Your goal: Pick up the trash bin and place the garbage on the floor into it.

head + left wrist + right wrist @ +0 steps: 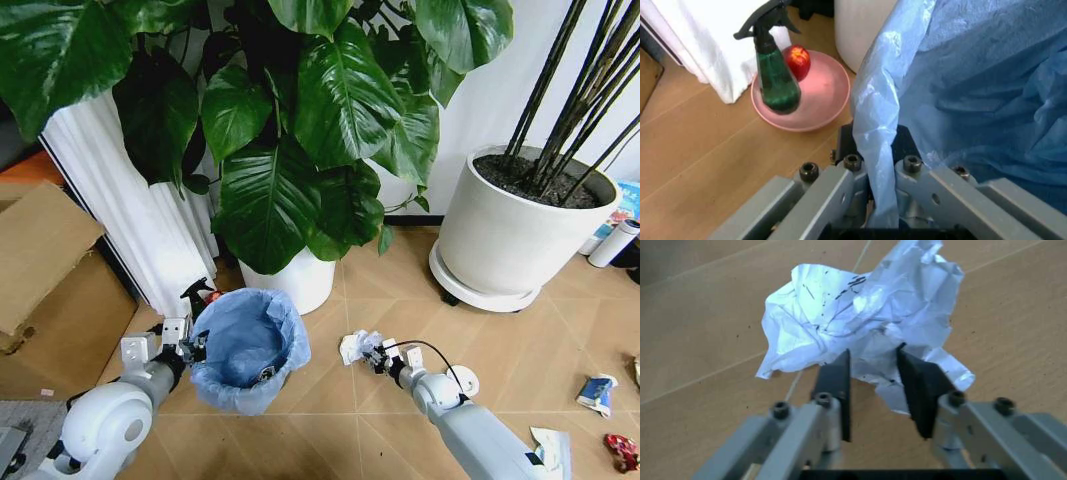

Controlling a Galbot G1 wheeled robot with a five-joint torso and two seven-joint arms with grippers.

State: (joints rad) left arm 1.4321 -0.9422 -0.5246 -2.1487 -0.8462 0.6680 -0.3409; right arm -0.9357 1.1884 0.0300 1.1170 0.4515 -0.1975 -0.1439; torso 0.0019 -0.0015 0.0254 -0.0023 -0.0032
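Here, left pincer [873, 165] clamping trash bin [247, 350] rim, right pincer [873, 385] closing on garbage [860, 325].

Standing on a tan wooden floor [330, 400] before a pale wall [520, 70]: two large white plant pots [510, 235], broad green leaves [320, 100] spreading overhead. Leaning at the left, cardboard boxes [45, 290] beside a white ribbed column [130, 220].

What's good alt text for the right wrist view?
The right gripper closes in on a crumpled white paper speckled with black marks with its two dark fingers, the wad bulging out beyond the tips. Light wooden floor lies behind it.
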